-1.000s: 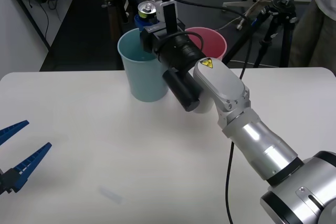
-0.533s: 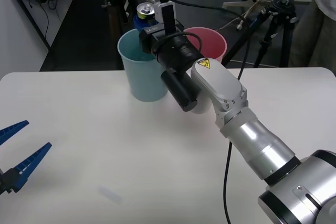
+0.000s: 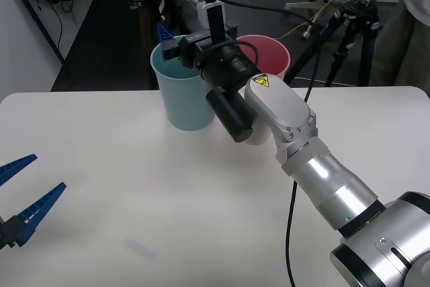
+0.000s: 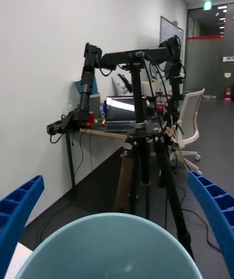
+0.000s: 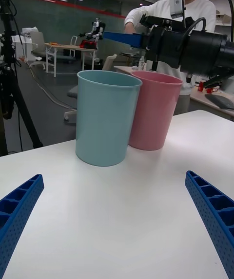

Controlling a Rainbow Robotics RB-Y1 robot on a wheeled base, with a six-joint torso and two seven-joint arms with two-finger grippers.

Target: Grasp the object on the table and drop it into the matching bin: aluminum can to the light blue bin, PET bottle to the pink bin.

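Observation:
My right gripper [image 3: 176,37] hangs open just above the mouth of the light blue bin [image 3: 181,99], with nothing between its blue fingers [image 3: 163,31]. In the right wrist view the bin's rim [image 4: 73,228] curves directly below the spread gripper [image 4: 117,220]. The aluminum can is hidden from every view. Touching the blue bin's right side stands the pink bin [image 3: 269,52], partly covered by my right arm. The left wrist view shows both bins, light blue [image 5: 105,118] and pink [image 5: 153,111], on the table [image 5: 122,196]. My left gripper [image 3: 23,189] rests open near the table's left edge.
My right arm [image 3: 295,139] stretches diagonally across the white table [image 3: 134,186] from the lower right. Behind the bins stands a black tripod [image 4: 139,128], and another tripod [image 3: 349,25] stands past the table's far right edge.
The can held between my right fingers over the light blue bin is gone from them. Those fingers have opened. The left arm has not moved.

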